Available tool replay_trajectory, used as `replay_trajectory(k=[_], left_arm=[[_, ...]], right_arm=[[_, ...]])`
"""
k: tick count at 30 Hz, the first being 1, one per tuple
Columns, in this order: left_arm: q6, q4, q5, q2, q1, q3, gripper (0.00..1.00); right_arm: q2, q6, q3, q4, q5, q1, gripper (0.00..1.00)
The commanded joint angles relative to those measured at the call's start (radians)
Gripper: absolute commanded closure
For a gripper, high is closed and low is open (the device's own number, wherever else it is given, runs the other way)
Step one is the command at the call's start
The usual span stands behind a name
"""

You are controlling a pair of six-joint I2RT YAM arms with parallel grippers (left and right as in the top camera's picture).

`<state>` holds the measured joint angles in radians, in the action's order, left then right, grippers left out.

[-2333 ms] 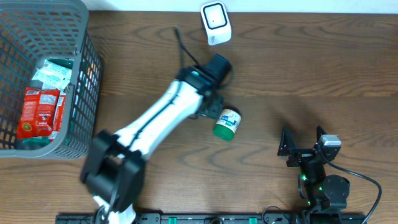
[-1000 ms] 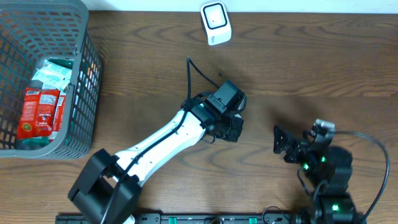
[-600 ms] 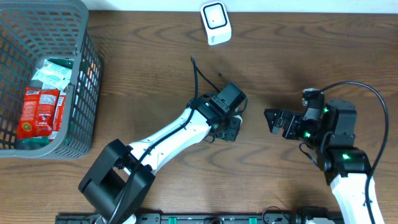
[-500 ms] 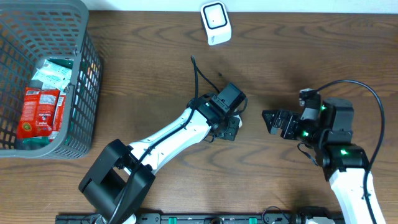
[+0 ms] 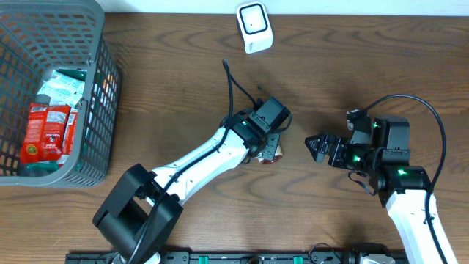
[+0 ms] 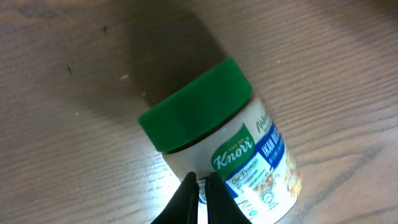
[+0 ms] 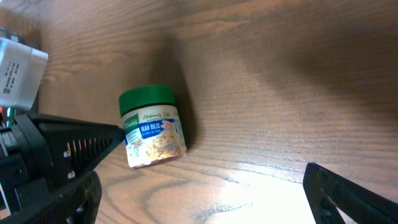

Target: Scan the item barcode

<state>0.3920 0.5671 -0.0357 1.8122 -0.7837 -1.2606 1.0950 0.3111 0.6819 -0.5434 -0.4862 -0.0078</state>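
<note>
Left gripper (image 6: pixel 199 191) clenched at the jar (image 6: pixel 224 146); right gripper (image 5: pixel 317 147) released.
Its closed tips touched the label of the green-lidded jar, which lay on its side on the tabletop (image 5: pixel 366 73), the wide-spread right gripper near it, the scanner (image 5: pixel 253 26) well apart.

I see a jar (image 7: pixel 158 148) with green lid (image 7: pixel 147 99) and blue-and-white label (image 7: pixel 148 129), brown wood-grain table (image 5: pixel 381 66), grey mesh basket (image 5: pixel 99 110), white scanner (image 5: pixel 253 27).
</note>
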Motion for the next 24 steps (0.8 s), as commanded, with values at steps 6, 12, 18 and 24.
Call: replay_trajectory(k=[6, 12, 18, 24], left_arm=[[-0.016, -0.015, 0.029, -0.084, 0.053, -0.030, 0.83], [0.024, 0.064, 0.029, -0.232, 0.198, -0.031, 0.73], [0.055, 0.200, 0.022, -0.305, 0.402, -0.031, 0.58], [0.046, 0.319, 0.023, -0.303, 0.558, -0.023, 0.34]], right_arm=[[0.002, -0.083, 0.086, -0.090, -0.035, 0.010, 0.07], [0.061, -0.134, 0.350, -0.337, 0.105, 0.061, 0.07], [0.235, -0.133, 0.599, -0.489, 0.283, 0.264, 0.07], [0.450, -0.047, 0.680, -0.481, 0.460, 0.497, 0.14]])
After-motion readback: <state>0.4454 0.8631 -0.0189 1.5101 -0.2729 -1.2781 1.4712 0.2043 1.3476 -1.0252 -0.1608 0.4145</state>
